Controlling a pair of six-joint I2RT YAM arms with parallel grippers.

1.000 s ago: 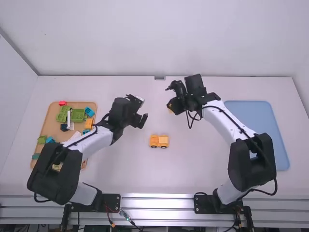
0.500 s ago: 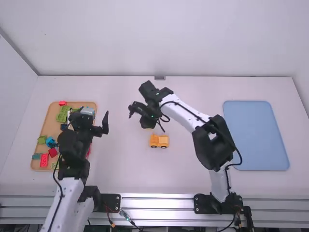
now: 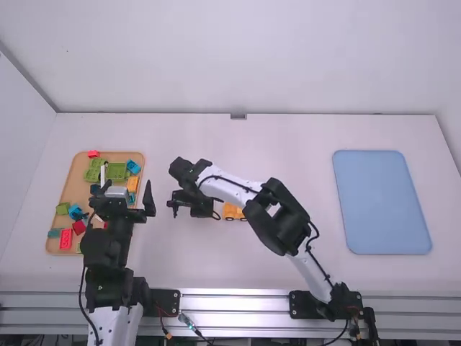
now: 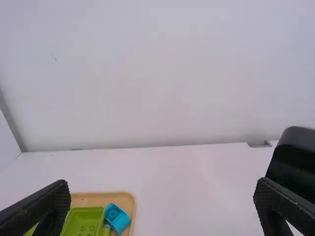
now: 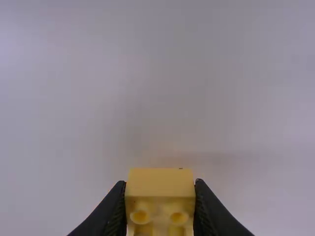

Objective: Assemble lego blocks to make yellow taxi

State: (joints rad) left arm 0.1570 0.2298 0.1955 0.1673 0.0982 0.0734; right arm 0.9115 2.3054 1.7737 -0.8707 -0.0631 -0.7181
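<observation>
While my right gripper (image 3: 189, 207) clenches a yellow block (image 5: 160, 184), my left gripper (image 3: 128, 184) stands released, fingers spread wide.

The left one is beside the inner edge of the wooden tray (image 3: 78, 191), partly over it; the right hangs near the table's middle, just beside the orange-yellow wheeled body (image 3: 231, 210), which my right arm partly covers. White tabletop (image 3: 194, 263) gives me room between the two grippers, and a broad stretch runs from my right arm to the rounded rim of the blue tray (image 3: 382, 205), well apart from the work. The block is boxy, its upper face smooth plastic, with two rounded shapes on the near face, squeezed between black fingers. In the wooden tray lie studded green pieces (image 4: 84, 223) and a small blue block (image 4: 117, 218).
</observation>
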